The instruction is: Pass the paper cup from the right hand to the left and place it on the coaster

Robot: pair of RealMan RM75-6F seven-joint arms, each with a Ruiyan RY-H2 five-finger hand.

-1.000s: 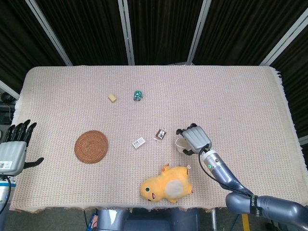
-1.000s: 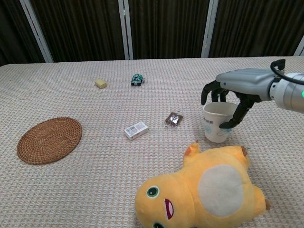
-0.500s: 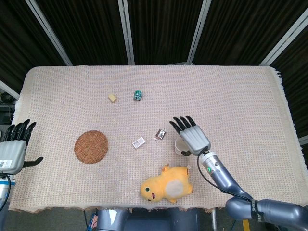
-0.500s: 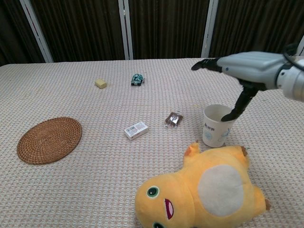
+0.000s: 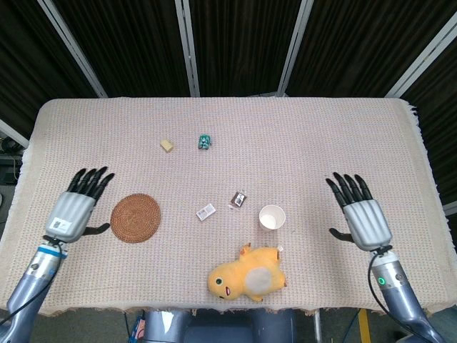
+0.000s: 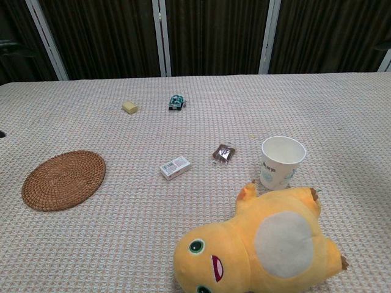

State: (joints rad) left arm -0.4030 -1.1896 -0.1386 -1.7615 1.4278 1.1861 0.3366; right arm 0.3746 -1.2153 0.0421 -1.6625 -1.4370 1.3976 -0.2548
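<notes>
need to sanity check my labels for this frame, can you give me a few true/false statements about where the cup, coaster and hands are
1. The white paper cup stands upright on the table. True.
2. The cup sits on the round woven brown coaster. False: it stands apart from the coaster, next to the yellow plush toy.
3. The right hand holds the cup. False: it is off to the cup's side, fingers spread, holding nothing.
4. The left hand is beside the coaster, fingers apart, holding nothing. True.
5. The coaster has nothing on it. True.
6. The small white box lies between the coaster and the cup. True.
</notes>
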